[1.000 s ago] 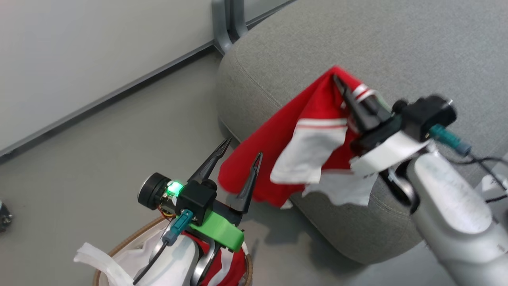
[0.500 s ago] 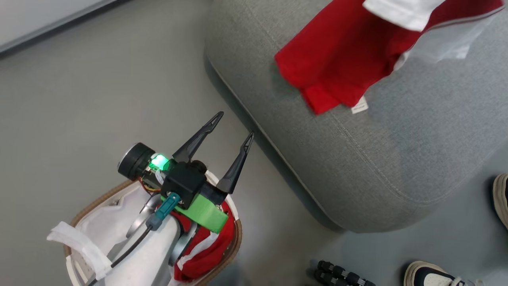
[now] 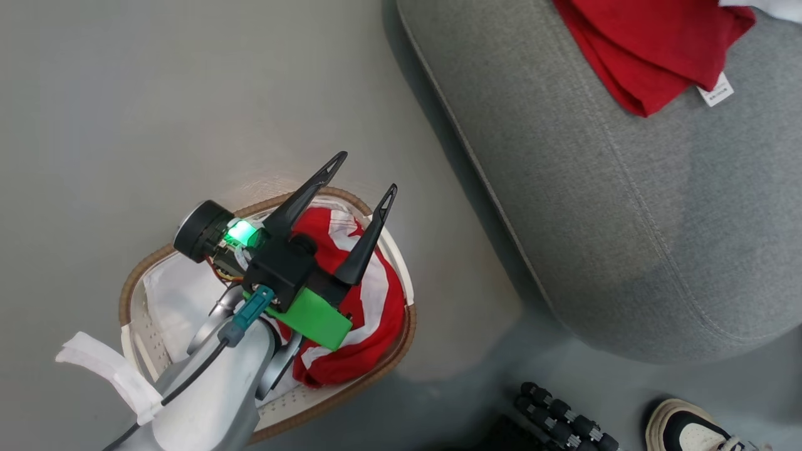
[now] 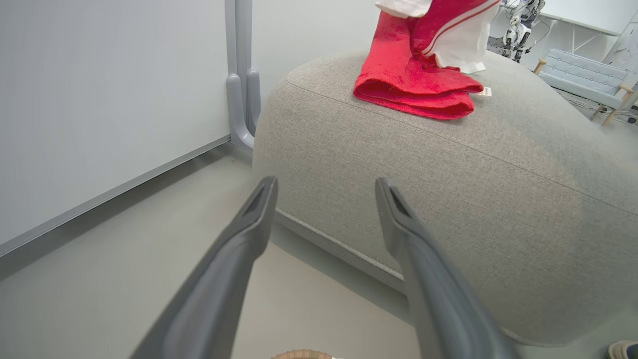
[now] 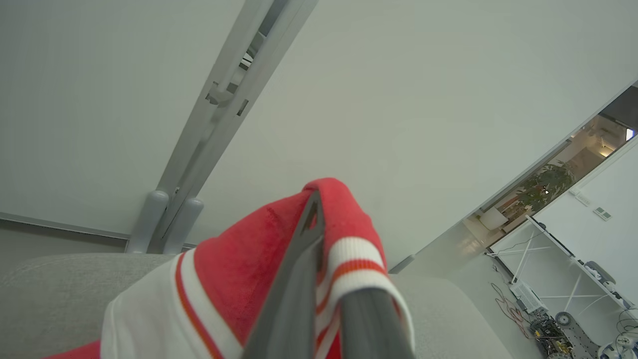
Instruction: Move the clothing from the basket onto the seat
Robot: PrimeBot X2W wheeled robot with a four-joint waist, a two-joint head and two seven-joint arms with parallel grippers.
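head view: left tool (image 3: 368,170) wide, empty, above basket (image 3: 123,297) on floor (image 3: 156,94); red-white garment (image 3: 369,307) inside; second garment (image 3: 645,50) on seat (image 3: 626,207), far right.
left wrist view: aimed level at seat's side; second garment's far end lifted off seat top.
right wrist view: right tool (image 5: 319,224) narrow, clamped on second garment's striped cuff, above seat.
near right: shoe (image 3: 683,432).

A shoe (image 3: 689,432) stands near black ridged bars (image 3: 564,421) on grey floor (image 3: 125,94).
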